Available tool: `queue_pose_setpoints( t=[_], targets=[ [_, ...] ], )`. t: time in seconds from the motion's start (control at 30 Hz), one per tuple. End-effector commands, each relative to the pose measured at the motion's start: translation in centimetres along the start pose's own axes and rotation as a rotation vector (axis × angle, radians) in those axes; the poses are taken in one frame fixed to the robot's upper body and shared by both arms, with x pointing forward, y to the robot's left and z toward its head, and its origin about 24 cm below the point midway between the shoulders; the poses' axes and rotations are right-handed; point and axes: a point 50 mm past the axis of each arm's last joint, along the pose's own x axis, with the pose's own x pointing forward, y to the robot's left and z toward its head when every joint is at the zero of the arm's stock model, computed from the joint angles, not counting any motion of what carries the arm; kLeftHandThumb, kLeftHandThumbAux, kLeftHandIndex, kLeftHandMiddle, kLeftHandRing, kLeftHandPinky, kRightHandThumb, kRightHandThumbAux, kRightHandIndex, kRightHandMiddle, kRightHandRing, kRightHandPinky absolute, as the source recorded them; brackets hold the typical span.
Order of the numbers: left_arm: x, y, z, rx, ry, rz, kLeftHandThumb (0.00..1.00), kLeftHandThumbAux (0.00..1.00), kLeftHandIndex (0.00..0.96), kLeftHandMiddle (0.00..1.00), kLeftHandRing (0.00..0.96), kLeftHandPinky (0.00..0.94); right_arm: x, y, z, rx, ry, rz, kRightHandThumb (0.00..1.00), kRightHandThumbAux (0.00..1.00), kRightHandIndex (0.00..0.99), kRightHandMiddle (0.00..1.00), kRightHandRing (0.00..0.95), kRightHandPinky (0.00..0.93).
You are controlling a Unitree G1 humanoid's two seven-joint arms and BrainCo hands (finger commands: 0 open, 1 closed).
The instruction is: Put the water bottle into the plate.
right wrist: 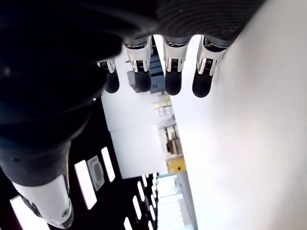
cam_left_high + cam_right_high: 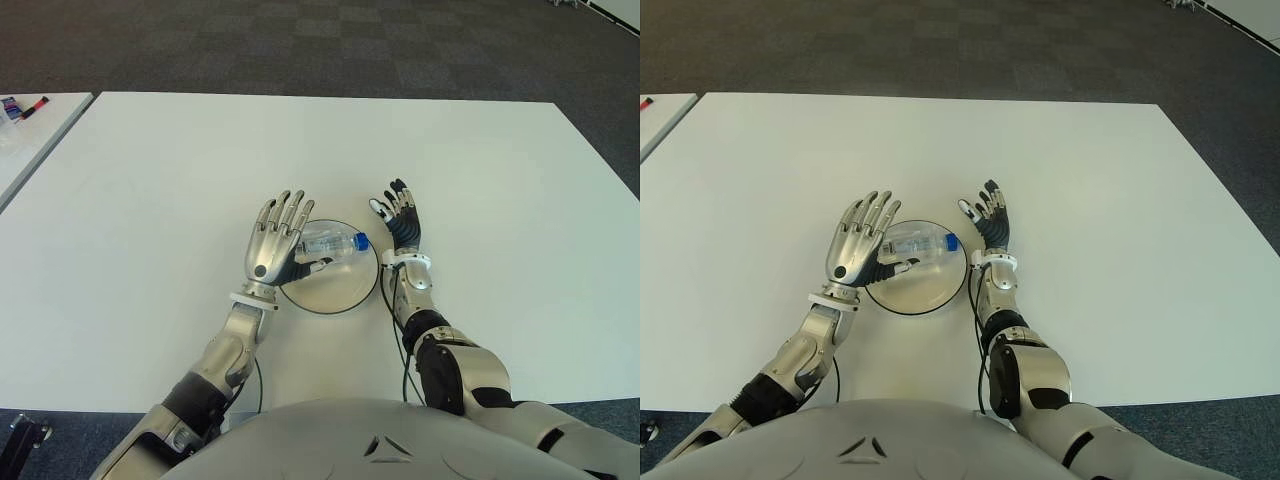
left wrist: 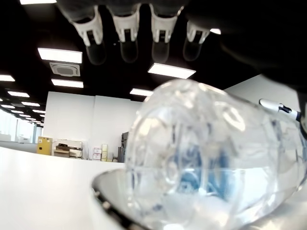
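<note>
A clear water bottle [image 2: 333, 242] with a blue cap lies on its side in the round, dark-rimmed plate [image 2: 340, 296] near the table's front edge. My left hand [image 2: 277, 237] stands at the plate's left side with its fingers spread straight and its thumb reaching toward the bottle's base; the bottle [image 3: 211, 163] fills the left wrist view close up, with the fingers [image 3: 125, 28] apart above it. My right hand [image 2: 399, 222] is just right of the plate, fingers [image 1: 172, 79] extended and holding nothing.
The white table [image 2: 150, 180] stretches wide around the plate. A second white table [image 2: 30, 135] at the far left carries small items, one with red on it. Dark carpet lies beyond.
</note>
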Motion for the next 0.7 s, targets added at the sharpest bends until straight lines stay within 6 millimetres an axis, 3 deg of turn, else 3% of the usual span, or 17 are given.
queue_pose_setpoints(
  t=[0.03, 0.27, 0.4, 0.7],
  targets=[
    [0.2, 1.3, 0.0, -0.017, 0.003, 0.038, 0.032, 0.341, 0.0, 0.0, 0.0, 0.0, -1.9, -0.6, -3.0, 0.013, 0.166, -0.04, 0.134, 0.751, 0.083, 0.081, 0.082, 0.133],
    [0.0, 6.8, 0.5, -0.115, -0.03, 0.172, 0.002, 0.39, 0.0, 0.0, 0.0, 0.0, -2.0, -0.8, -3.0, 0.003, 0.165, -0.039, 0.126, 0.74, 0.077, 0.078, 0.078, 0.126],
    [0.4, 10.0, 1.4, -0.309, -0.091, 0.288, 0.0, 0.418, 0.0, 0.0, 0.0, 0.0, -2.0, -0.9, -3.0, 0.006, 0.162, -0.037, 0.123, 0.736, 0.073, 0.076, 0.074, 0.121],
    [-0.1, 11.8, -0.3, -0.896, -0.072, 0.397, 0.0, 0.407, 0.0, 0.0, 0.0, 0.0, -1.9, -0.9, -3.0, -0.003, 0.171, -0.034, 0.123, 0.73, 0.071, 0.073, 0.071, 0.119]
  ],
)
